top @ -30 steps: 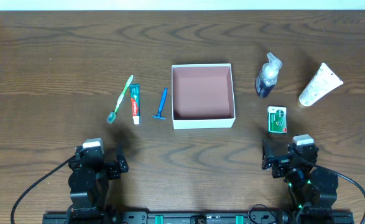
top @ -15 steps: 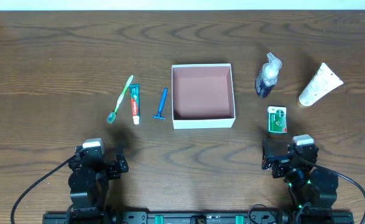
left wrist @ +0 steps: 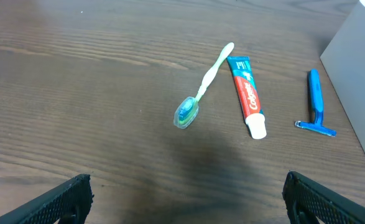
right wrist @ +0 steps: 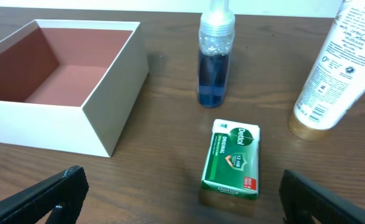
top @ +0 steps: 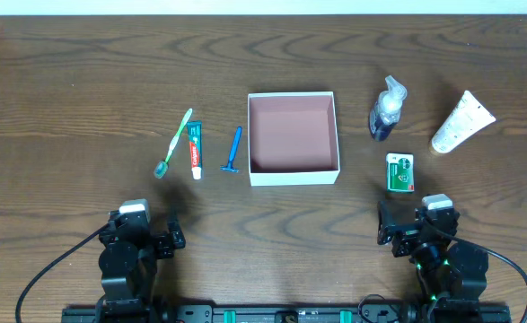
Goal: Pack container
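Note:
The container [top: 294, 170], a square white box with a pinkish-brown inside, stands empty at the table's middle; it also shows in the right wrist view [right wrist: 110, 96] and its wall in the left wrist view [left wrist: 356, 68]. Left of it lie a toothbrush [top: 173, 144] [left wrist: 204, 81], a toothpaste tube [top: 194, 150] [left wrist: 247, 96] and a blue razor [top: 233, 150] [left wrist: 316, 102]. Right of it are a blue pump bottle [top: 387, 109] [right wrist: 215, 62], a white tube [top: 462, 123] [right wrist: 341, 62] and a green soap packet [top: 399, 172] [right wrist: 233, 160]. My left gripper [left wrist: 185, 199] and right gripper [right wrist: 182, 193] are open, empty, near the front edge.
The left arm base [top: 130, 256] and right arm base [top: 434, 247] sit at the table's front edge with cables trailing. The wooden table [top: 83, 81] stretches bare behind and beside the items.

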Tool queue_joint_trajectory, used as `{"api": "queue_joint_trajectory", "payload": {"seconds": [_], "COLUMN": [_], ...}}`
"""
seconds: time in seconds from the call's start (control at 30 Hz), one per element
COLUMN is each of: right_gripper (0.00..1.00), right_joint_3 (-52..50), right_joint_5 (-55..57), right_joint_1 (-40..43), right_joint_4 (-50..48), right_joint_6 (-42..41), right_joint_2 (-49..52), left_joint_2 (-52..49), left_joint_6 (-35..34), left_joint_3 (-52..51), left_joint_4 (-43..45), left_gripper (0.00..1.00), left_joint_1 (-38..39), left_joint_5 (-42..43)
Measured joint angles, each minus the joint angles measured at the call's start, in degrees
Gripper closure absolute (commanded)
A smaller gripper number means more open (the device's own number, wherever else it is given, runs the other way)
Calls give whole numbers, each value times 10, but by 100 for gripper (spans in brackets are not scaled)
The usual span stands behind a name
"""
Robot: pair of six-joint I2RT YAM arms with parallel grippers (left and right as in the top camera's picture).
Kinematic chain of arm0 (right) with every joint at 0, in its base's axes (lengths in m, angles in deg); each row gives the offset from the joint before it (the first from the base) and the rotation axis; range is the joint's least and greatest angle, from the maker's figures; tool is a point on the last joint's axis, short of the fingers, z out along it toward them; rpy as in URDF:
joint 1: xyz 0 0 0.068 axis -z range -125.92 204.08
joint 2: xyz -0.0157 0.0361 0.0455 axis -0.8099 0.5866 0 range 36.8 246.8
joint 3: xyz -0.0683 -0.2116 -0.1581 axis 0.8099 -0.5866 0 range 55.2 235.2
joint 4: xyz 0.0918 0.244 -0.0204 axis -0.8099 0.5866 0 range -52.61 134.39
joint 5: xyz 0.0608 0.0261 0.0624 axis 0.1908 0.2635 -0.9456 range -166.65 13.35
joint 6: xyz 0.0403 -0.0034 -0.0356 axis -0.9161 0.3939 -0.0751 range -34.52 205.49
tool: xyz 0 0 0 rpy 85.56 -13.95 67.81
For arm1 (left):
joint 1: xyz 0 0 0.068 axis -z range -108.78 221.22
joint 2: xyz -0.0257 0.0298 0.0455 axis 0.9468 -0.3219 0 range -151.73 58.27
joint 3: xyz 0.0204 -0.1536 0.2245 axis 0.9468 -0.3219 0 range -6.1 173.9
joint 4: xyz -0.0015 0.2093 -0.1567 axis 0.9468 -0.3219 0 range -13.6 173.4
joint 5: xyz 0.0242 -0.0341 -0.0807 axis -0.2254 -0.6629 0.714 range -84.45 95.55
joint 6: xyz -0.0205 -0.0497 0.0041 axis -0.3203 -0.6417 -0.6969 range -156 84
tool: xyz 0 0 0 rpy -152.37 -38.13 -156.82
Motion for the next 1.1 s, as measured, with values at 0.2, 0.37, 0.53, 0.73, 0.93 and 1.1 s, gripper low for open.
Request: {"api": "queue_joint_trajectory", "payload": {"seconds": [0.2,0.37,0.53,0.73,0.93,1.1], "right_gripper": [1,1,1,1,1,1], "right_joint_3": [0,43,179,370,594,706], "right_joint_5": [-9,-8,7,39,29,-20], "right_joint_1": [0,0,0,0,0,-2], "right_joint_4": [-2,5,38,141,253,272], "right_joint_6": [-50,-59,-62,-47,-31,-23], "right_joint_2": [0,43,184,432,660,763], "left_joint_2": [0,0,-1,-3,-3,-3], "left_joint_6": [0,0,0,0,0,0], "left_joint_3": [0,0,0,0,0,0], "left_joint_4": [0,0,0,0,-1,0], "left_gripper": [2,2,2,2,2,2], "left_joint_1": [0,0,0,0,0,0], "left_joint_5": [0,0,0,0,0,0]}}
